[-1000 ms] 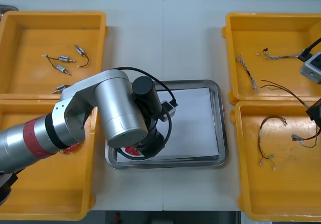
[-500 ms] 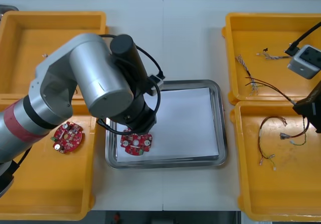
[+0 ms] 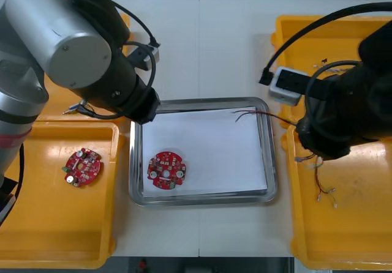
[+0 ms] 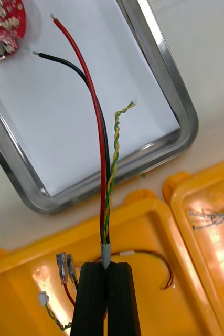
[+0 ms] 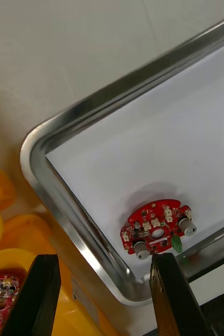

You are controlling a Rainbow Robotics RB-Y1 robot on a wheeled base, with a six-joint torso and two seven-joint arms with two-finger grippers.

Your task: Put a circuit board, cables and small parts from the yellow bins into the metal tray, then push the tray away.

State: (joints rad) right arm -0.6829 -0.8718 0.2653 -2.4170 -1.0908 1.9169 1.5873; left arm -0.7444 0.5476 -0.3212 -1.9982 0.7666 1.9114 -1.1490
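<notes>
A round red circuit board (image 3: 166, 169) lies on the white inside of the metal tray (image 3: 202, 197), near its front left corner. My left gripper (image 5: 104, 260) hangs open above the tray's back left corner, and the same board (image 5: 156, 228) lies on the tray (image 5: 64, 134) beyond its fingertips. My right gripper (image 4: 106, 268) is shut on a red and yellow cable (image 4: 102, 157) over the near right bin (image 4: 159, 220). The cable's (image 3: 248, 112) loose ends reach over the tray's right rim (image 4: 182, 113).
A second red board (image 3: 82, 166) lies in the near left yellow bin (image 3: 61, 236). One more cable lies in the near right bin (image 3: 343, 248), and two (image 3: 324, 62) in the far right bin. The left arm (image 3: 86, 52) covers the far left bin.
My left arm has risen from the tray towards the back left, leaving the board there. My right arm has swung in from the right, carrying the cable over the tray's rim.
</notes>
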